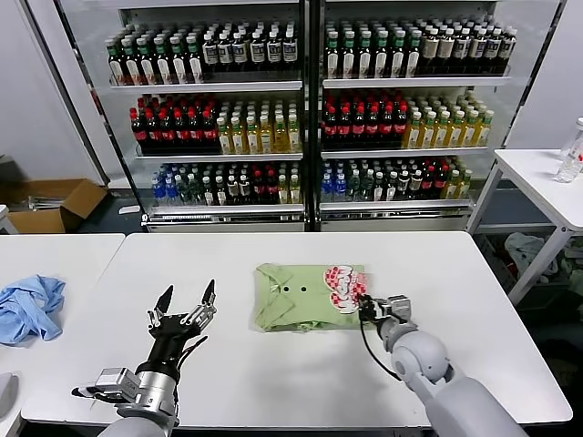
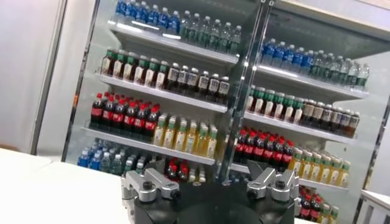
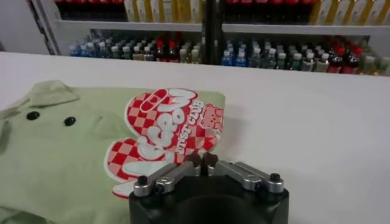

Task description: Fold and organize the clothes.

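Observation:
The clothes, a pale green shirt (image 1: 291, 296), lie folded flat on the white table (image 1: 228, 373). The shirt's red-and-white printed patch (image 1: 344, 285) is on its right side. In the right wrist view the shirt (image 3: 61, 158) shows its patch (image 3: 164, 131) and two dark buttons (image 3: 33, 115). My right gripper (image 1: 362, 303) sits low at the shirt's near right corner. Its fingertips (image 3: 202, 159) are pressed together on the fabric edge just below the patch. My left gripper (image 1: 189, 291) hovers open above the table, left of the shirt, holding nothing (image 2: 210, 182).
A crumpled light-blue cloth (image 1: 29, 305) lies on the neighbouring table at the far left. Tall glass-fronted shelves of bottles (image 1: 310, 109) stand behind the table. A white side table (image 1: 547, 182) is at the right, and a cardboard box (image 1: 50, 202) lies on the floor at the left.

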You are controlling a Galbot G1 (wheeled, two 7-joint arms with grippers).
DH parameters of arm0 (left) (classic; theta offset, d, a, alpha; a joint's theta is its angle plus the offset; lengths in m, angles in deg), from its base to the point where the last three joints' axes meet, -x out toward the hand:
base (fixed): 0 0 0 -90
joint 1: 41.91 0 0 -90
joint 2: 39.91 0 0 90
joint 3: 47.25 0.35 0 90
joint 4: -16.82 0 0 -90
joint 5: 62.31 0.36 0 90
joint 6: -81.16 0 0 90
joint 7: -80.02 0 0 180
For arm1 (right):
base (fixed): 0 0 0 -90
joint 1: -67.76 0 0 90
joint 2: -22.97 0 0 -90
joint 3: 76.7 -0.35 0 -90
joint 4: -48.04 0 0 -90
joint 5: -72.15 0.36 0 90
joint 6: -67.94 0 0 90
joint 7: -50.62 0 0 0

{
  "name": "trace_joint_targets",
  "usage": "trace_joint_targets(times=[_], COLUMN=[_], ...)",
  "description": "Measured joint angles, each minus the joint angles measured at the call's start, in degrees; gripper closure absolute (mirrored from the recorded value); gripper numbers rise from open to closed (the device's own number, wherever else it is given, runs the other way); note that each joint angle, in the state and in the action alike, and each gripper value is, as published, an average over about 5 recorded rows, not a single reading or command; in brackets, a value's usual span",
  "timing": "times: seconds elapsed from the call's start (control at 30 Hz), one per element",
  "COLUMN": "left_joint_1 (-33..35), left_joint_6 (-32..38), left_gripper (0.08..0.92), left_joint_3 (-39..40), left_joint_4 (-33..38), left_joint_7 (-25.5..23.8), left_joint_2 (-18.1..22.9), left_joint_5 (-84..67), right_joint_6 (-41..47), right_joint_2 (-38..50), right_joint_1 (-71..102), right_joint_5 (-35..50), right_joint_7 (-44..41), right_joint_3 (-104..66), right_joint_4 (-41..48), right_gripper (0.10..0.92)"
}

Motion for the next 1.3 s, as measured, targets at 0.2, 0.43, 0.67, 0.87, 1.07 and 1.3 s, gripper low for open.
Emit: trace_joint_targets(times=[0.2, 0.43, 0.67, 0.87, 1.07, 1.3], left_joint_1=[0.25, 0.53, 1.54, 1.92, 2.13, 2.52], left_joint_6=[0.08, -0.51, -0.93, -1.06, -1.45, -1.52], left_gripper=[0.177, 0.177, 0.177, 0.177, 0.177, 0.177], left_joint_3=[-0.31, -0.5, -0.5, -1.0, -1.35, -1.49], left_joint_4=[0.6, 0.99, 0.97, 0.27, -0.02, -0.01], left_joint_7=[-0.04, -0.01, -0.84, -1.65, -2.26, -3.15], left_joint_2=[-0.54, -1.31, -2.38, -3.56, -4.62, -5.18], left_joint_5=[0.3, 0.97, 3.13, 4.53, 5.13, 5.8], right_joint_6=[-2.6, -7.27, -12.6, -16.3, -18.32, -19.42], right_joint_2=[1.58, 3.45, 4.28, 3.75, 2.93, 2.13], right_joint_1=[2.16, 6.65, 14.01, 21.58, 26.85, 29.94], right_joint_5=[-3.39, -7.49, -10.7, -13.15, -14.67, -15.74], right_joint_7=[-1.73, -2.53, -3.68, -4.46, -4.61, -4.87], right_joint_3=[-2.98, -6.81, -12.53, -18.0, -21.14, -22.71], right_joint_4=[-2.82, -7.72, -14.62, -20.26, -23.99, -26.16], right_gripper=[0.664, 0.456, 0.261, 0.204, 0.202, 0.203])
